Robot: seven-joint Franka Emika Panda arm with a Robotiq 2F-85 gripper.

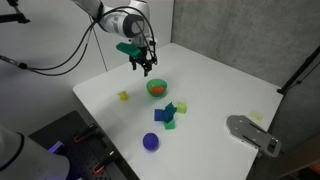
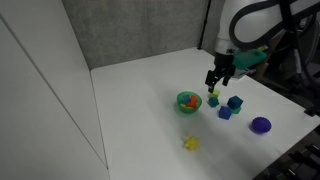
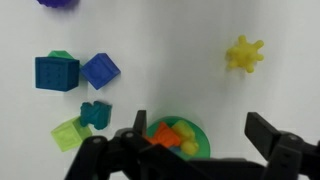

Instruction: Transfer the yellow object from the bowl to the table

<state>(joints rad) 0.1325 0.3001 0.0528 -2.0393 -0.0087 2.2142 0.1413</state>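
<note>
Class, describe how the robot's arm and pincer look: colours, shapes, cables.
The arm is white with rounded, glossy segments. A teal-green block sits at its wrist. The pincer is black, with two blocky fingers. A thin black cable loops beside the arm.

On the table [image 1: 220,80] the bowl [image 1: 157,93] sits centrally, with small pieces [image 3: 172,135] inside. A spiky toy [image 1: 124,96] lies to its left, the cluster of blocks [image 1: 170,112] just near-right, and the ball [image 1: 150,141] nearer still.
</note>
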